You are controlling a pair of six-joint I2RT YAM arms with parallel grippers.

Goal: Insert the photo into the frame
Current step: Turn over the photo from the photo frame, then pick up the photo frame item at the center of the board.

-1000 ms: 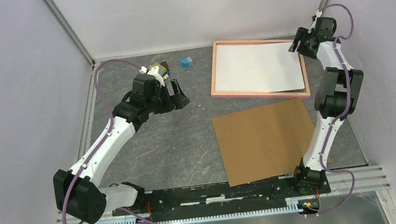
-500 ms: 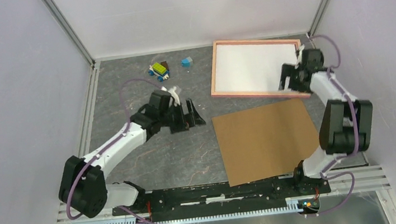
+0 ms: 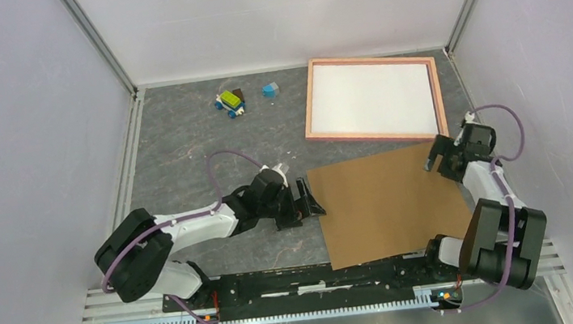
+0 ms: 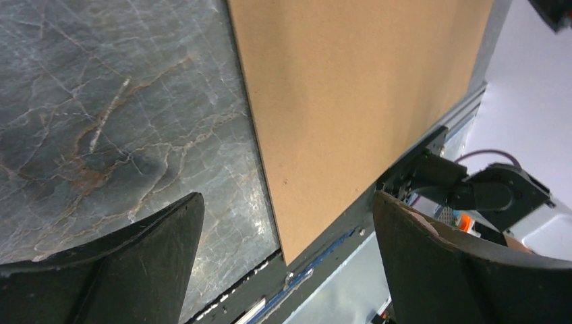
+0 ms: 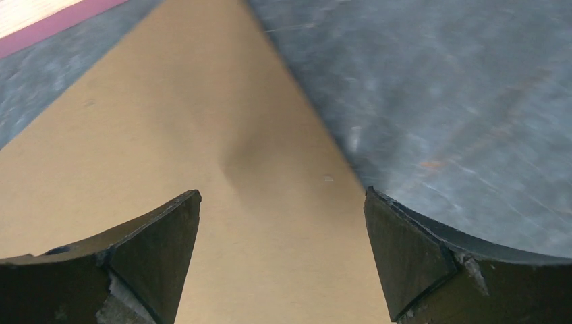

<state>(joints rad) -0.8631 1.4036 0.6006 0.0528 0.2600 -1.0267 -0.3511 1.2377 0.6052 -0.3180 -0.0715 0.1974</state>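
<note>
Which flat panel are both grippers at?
The bare brown board, not the pink frame: left gripper at its left edge, right gripper over its far-right corner.

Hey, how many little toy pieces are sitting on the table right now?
2: a multicoloured block cluster far back, left of centre, and a lone blue block just right of it, not touching. The cluster may be several pieces joined.

Bright, soft, even light from overhead. Faint shadow on the board (image 5: 168, 135) just ahead of the right claw (image 5: 282, 196). Smeared with blur farther beyond it.
</note>
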